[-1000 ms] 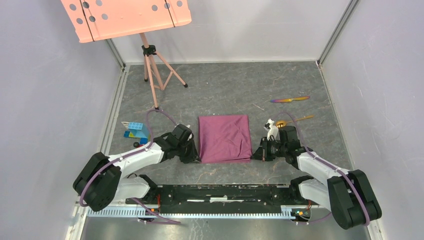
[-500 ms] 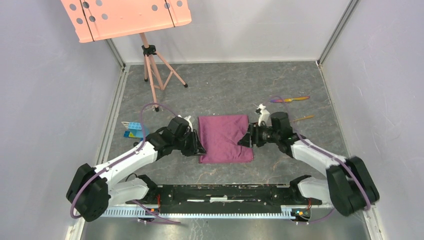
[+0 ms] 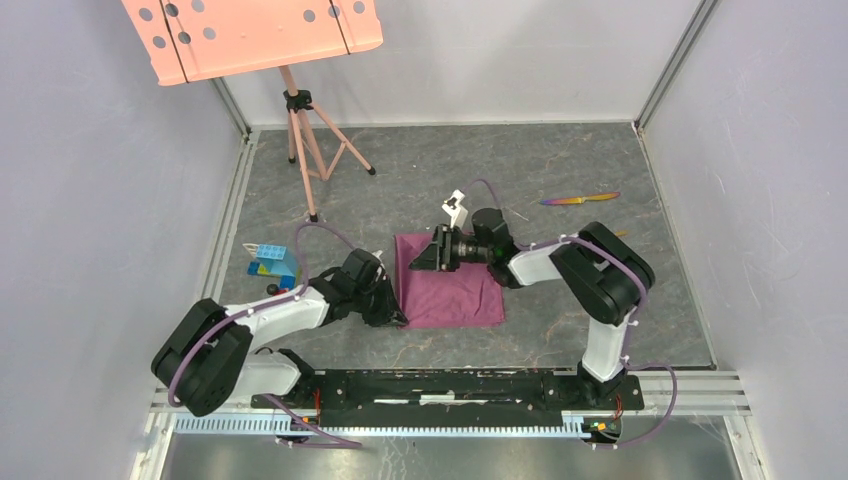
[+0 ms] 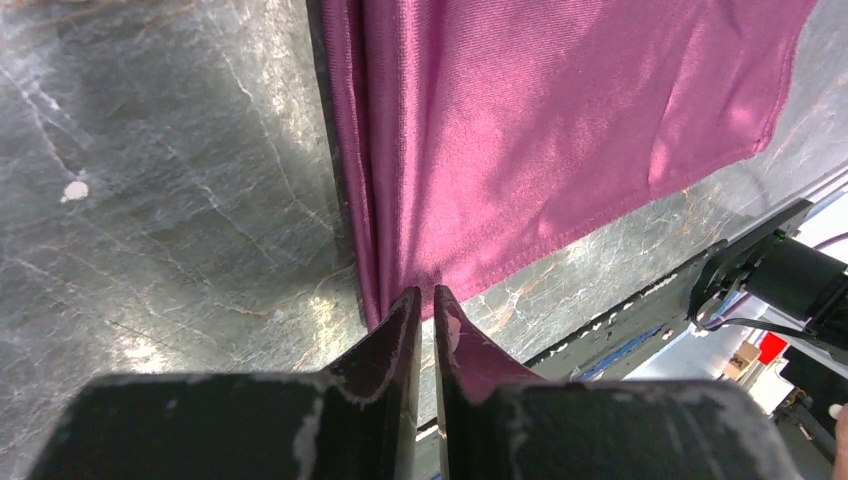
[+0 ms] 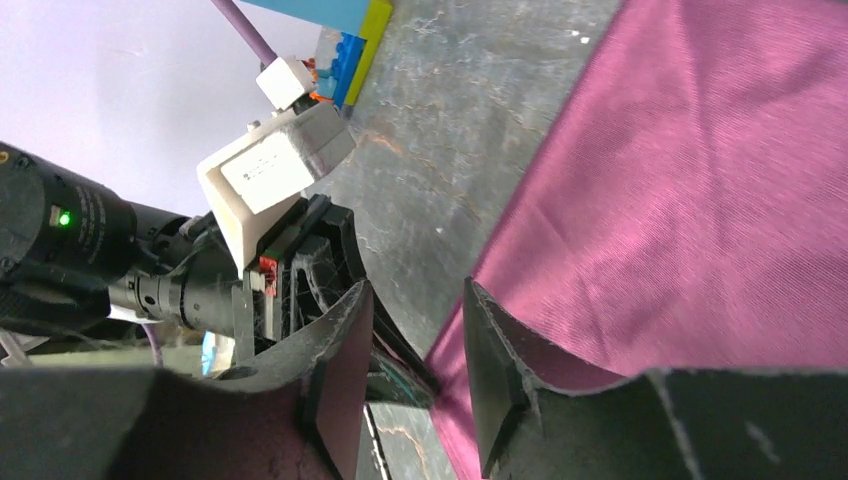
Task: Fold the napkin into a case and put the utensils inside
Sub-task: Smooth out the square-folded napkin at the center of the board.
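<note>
1. the napkin (image 3: 455, 290) lies flat on the worktop (image 3: 400, 170), near the middle and just ahead of the arm bases. it is a squarish patch, not yet a narrow case. the left wrist view shows layers stacked along its left edge, so you probably have one fold in and more to make.
2. the knife (image 3: 580, 198) lies well apart at the far right of the worktop, and nothing is inside the cloth. you cannot pick out the spoon, because the right arm (image 3: 600, 275) covers that area. loading the cutlery is all still to do.
3. your left tool (image 3: 393, 312) sits at the napkin's near-left corner. its jaws are almost together with only a slit between them. the cloth gathers into pleats that run to the tips (image 4: 405, 305), so it reads as a pinch on that corner.
4. your right tool (image 3: 425, 255) hangs over the far-left part of the napkin. its jaws are parted and nothing is between them.
5. half a second ago the right tool was at the napkin's right edge. it has now swung across to the left side, with its elbow up. the left tool is back at the near corner. the napkin's outline is much the same.
</note>
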### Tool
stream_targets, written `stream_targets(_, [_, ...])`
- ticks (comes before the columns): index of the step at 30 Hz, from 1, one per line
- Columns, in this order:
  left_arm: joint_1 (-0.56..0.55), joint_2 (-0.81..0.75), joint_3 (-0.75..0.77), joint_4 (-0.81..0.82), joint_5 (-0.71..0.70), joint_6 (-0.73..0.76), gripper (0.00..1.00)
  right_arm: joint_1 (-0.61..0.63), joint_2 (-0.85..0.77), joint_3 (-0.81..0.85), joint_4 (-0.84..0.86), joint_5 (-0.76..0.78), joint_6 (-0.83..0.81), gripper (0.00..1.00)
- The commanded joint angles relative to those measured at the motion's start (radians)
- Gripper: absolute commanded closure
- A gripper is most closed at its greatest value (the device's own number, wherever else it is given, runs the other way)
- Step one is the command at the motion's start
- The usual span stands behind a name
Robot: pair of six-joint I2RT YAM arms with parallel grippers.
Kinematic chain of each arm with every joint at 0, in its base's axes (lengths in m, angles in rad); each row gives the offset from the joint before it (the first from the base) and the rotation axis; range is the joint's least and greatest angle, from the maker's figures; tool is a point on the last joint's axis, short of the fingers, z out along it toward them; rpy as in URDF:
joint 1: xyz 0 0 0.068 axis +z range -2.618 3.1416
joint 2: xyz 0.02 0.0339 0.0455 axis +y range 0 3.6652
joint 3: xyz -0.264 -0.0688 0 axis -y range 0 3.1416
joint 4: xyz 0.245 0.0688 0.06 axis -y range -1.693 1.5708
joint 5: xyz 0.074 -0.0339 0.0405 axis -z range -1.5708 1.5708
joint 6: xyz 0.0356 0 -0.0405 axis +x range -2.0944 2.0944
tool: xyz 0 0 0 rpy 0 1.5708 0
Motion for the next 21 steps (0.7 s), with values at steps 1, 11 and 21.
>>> stream_targets(1, [0.006,-0.047,-0.060,0.024,-0.057,-0.003,0.84,0.061,0.080,0.082,0.156,-0.016,0.062,0.53])
stream_targets(11, [0.022,-0.046,-0.106,0.022,-0.089,0.001,0.86,0.097,0.232,0.157,0.131,0.028,-0.019,0.39])
stream_targets(21, [0.024,-0.075,-0.153,0.029,-0.085,-0.022,0.88,0.087,0.391,0.377,0.011,0.120,-0.124,0.31])
